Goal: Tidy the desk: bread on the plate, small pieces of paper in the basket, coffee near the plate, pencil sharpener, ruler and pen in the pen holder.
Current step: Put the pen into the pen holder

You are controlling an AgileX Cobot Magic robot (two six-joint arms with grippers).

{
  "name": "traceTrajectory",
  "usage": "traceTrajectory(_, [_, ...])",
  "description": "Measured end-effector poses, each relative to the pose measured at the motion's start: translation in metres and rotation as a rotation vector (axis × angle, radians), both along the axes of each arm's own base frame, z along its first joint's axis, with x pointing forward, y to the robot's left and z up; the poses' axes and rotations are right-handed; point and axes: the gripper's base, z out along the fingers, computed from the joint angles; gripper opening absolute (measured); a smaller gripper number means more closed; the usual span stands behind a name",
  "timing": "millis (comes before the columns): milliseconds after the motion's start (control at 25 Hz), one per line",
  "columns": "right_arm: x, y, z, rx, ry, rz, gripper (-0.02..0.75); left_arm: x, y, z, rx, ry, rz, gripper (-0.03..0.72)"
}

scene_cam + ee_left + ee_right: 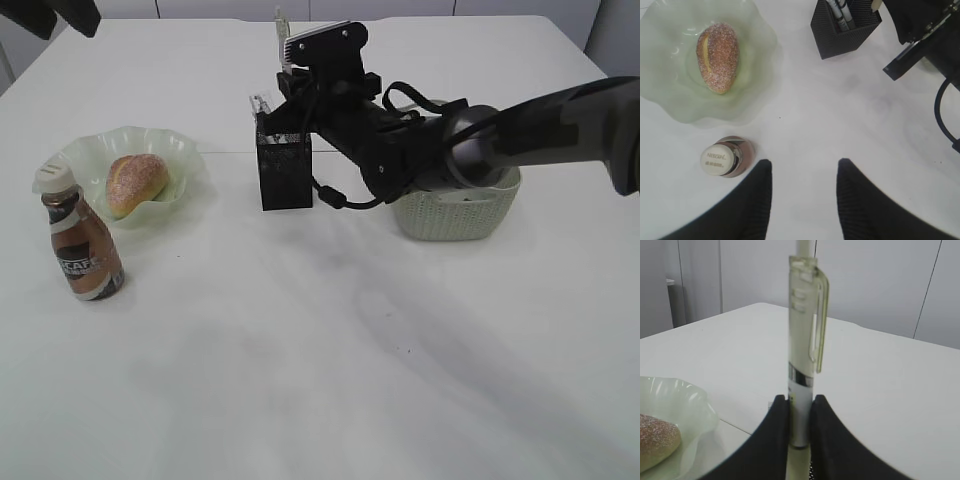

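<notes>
Right tool (799,412) grips pen (802,355); exterior view shows that.

The white desk (330,380) carries a plate (190,175) at nine o'clock, a coffee bottle (82,250) beside it, a pen holder (285,172) and a basket (460,215) toward one o'clock.

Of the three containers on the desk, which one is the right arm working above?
The black mesh pen holder: the right gripper holds a pen upright over it. The green plate carries bread; the basket sits behind the arm.
</notes>
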Motion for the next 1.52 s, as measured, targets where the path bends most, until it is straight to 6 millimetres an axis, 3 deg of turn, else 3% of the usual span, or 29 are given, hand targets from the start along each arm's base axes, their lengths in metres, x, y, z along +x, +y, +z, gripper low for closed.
traceTrajectory(400, [0.014,0.008,-0.012,0.018,0.033,0.02,0.06,0.0,0.0,0.0,-0.005,0.001,-0.001,0.314])
traceTrajectory(760, [0.015,0.009,-0.011,0.019,0.034,0.024,0.073,0.0,0.0,0.0,-0.005,0.001,-0.001,0.314])
traceTrajectory(960, [0.015,0.009,-0.012,0.017,0.041,0.024,0.127,0.0,-0.001,0.0,-0.013,0.004,-0.003,0.314])
traceTrajectory(1240, [0.015,0.009,-0.014,0.01,0.056,0.024,0.326,-0.001,-0.002,0.0,-0.021,0.006,-0.005,0.314])
traceTrajectory(1520, [0.015,0.009,-0.017,-0.021,0.122,0.024,0.348,-0.001,-0.002,0.0,-0.021,0.006,-0.005,0.313])
